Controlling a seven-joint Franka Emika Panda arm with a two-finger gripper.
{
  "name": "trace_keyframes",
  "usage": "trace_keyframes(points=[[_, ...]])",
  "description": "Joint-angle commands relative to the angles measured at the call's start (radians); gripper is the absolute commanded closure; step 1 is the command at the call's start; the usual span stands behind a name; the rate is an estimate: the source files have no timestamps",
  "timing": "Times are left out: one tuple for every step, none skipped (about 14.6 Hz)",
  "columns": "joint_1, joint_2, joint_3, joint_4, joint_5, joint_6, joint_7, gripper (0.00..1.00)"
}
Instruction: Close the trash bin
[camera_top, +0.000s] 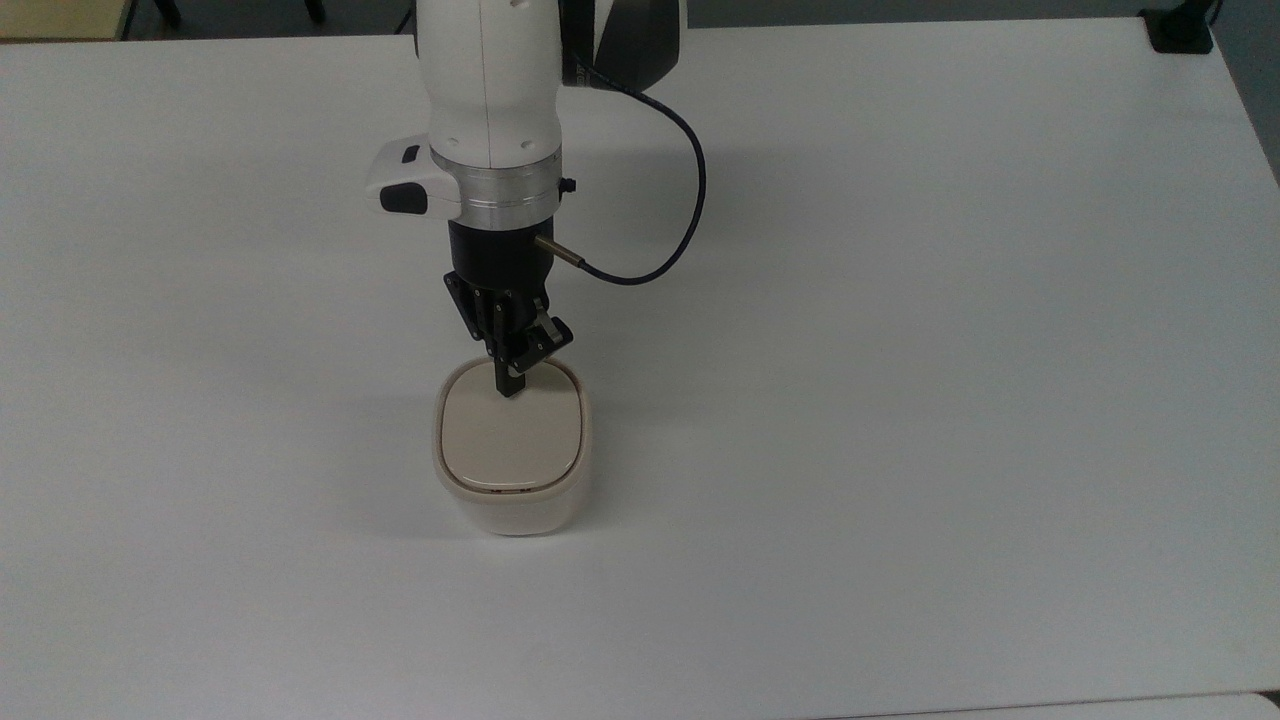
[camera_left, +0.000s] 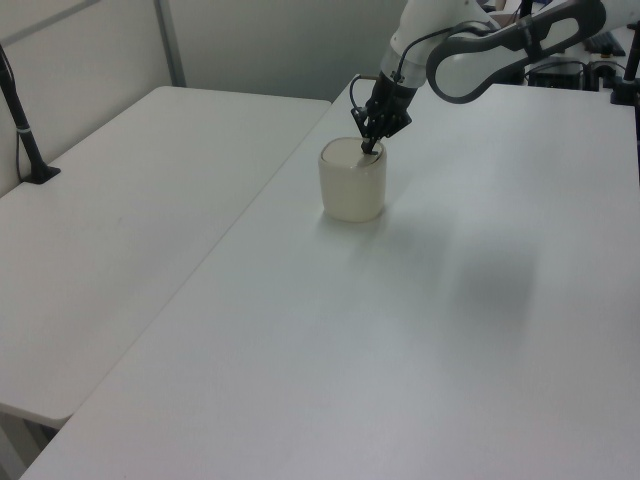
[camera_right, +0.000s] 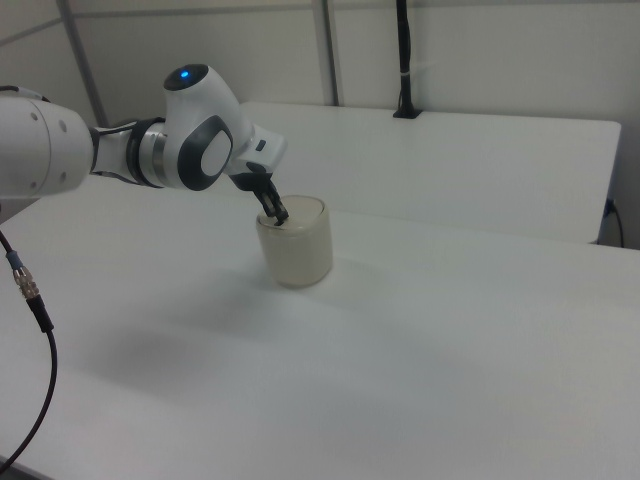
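Item: trash bin (camera_top: 512, 460), cream, standing upright on your white table (camera_top: 900, 400), beige lid (camera_top: 508, 435) lying flat on its rim. Your gripper (camera_top: 509, 388): fingers pressed together, grasping nothing, tips touching the lid's edge nearest the arm.

White table (camera_top: 900, 400) — trash bin (camera_top: 512, 500) (lid down).

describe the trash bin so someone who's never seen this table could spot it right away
On the big white table, look under the robot arm's black gripper. The trash bin stands there: a small cream-white tub, rounded-square, its beige lid lying flat. It is the one object standing on that tabletop.
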Motion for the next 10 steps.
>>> trace_keyframes(points=[[0.001,0.000,0.017,-0.024,-0.028,-0.024,-0.011,1.00],[0.001,0.003,0.019,-0.024,-0.036,-0.024,-0.009,1.00],[0.003,0.006,0.019,-0.024,-0.037,-0.024,-0.008,1.00],[0.003,0.006,0.019,-0.024,-0.039,-0.024,-0.008,1.00],[0.001,0.006,0.020,-0.024,-0.039,-0.025,-0.008,1.00],[-0.003,-0.003,0.020,-0.019,-0.037,-0.027,-0.008,1.00],[-0.007,-0.019,0.019,-0.016,-0.036,-0.028,-0.009,1.00],[-0.013,-0.045,0.020,-0.016,-0.036,-0.039,-0.011,1.00],[-0.020,-0.069,0.020,-0.014,-0.034,-0.071,-0.013,1.00],[-0.025,-0.095,0.020,-0.013,-0.031,-0.105,-0.014,1.00]])
